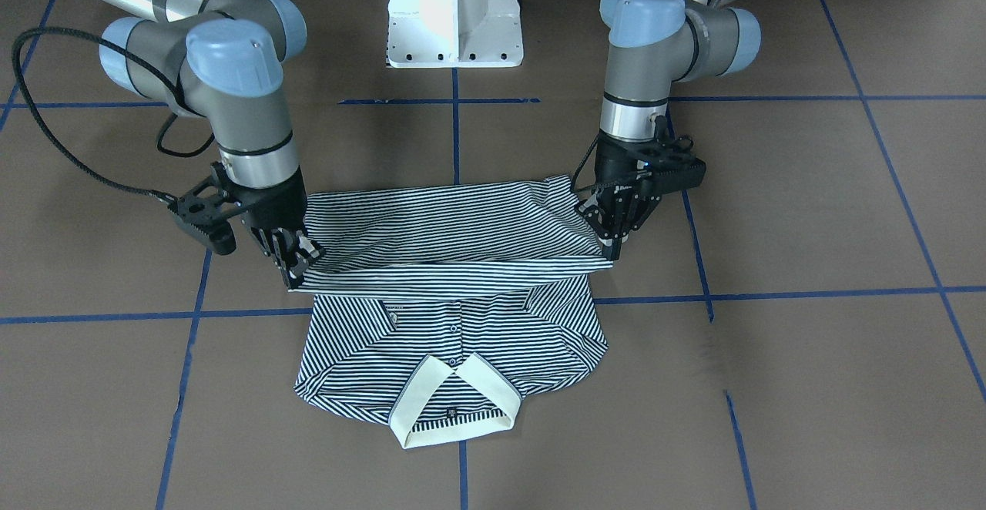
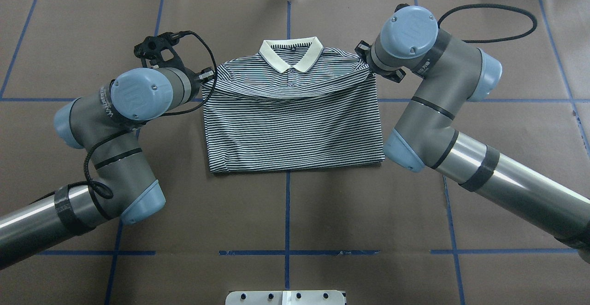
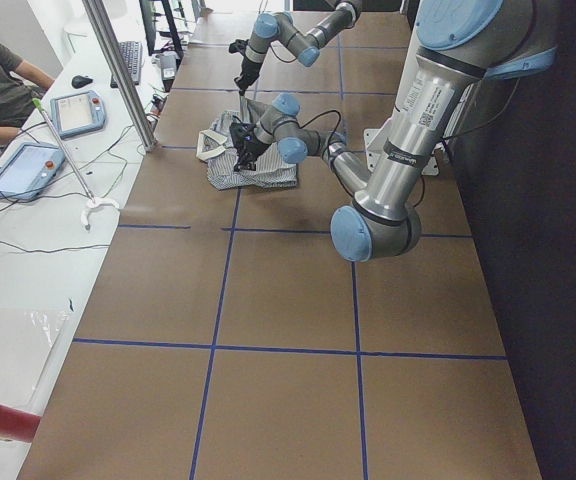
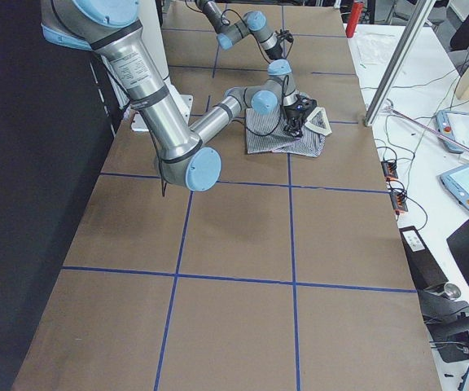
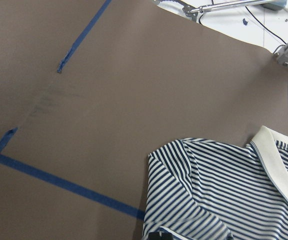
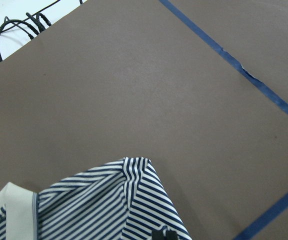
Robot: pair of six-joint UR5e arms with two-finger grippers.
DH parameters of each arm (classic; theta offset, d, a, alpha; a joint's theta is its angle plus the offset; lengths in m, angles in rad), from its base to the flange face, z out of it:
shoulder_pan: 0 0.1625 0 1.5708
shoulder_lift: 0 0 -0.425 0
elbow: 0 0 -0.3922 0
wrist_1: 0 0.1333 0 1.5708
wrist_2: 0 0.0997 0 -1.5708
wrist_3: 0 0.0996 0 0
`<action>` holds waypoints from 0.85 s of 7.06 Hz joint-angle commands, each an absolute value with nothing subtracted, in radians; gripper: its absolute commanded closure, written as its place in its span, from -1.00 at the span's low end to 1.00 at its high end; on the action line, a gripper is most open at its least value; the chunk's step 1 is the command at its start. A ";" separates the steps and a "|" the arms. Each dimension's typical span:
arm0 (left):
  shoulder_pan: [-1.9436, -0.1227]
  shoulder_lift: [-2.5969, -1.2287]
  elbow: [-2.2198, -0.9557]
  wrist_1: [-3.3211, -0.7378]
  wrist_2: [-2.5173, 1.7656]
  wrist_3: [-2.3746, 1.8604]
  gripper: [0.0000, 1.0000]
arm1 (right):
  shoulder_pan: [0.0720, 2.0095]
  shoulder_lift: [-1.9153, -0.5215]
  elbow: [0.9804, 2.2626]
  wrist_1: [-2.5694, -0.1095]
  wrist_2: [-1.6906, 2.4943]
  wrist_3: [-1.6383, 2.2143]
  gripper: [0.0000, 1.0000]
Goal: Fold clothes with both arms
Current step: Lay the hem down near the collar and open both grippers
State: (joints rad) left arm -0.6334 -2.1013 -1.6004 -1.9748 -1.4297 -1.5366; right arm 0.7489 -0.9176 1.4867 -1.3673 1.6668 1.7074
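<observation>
Nearest us, the cream collar of the navy-and-white striped polo shirt lies on the brown surface, sleeves tucked in, the black left gripper and right gripper pinching its hem over the chest with closed jaws; we judge it must still be carried toward the collar and lowered before release.

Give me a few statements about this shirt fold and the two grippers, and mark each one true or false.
1. The collar of the polo shirt points away from the robot. True.
2. Only one gripper holds the polo shirt. False: the left gripper and the right gripper each pinch an end of the folded-over edge.
3. The folded part covers the collar. False: the collar lies uncovered.
4. The buttons face up. True.
</observation>
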 commanded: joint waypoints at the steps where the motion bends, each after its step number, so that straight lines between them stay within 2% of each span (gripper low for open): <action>1: -0.670 -2.167 -1.450 -2.063 -1.428 -1.501 1.00 | 0.781 -0.827 1.257 -1.214 1.671 1.681 1.00; 2: -0.672 -2.171 -1.416 -2.089 -1.427 -1.493 1.00 | 0.787 -0.822 1.229 -1.203 1.672 1.680 1.00; 6: -0.678 -2.177 -1.408 -2.097 -1.428 -1.493 1.00 | 0.805 -0.816 1.210 -1.201 1.675 1.657 1.00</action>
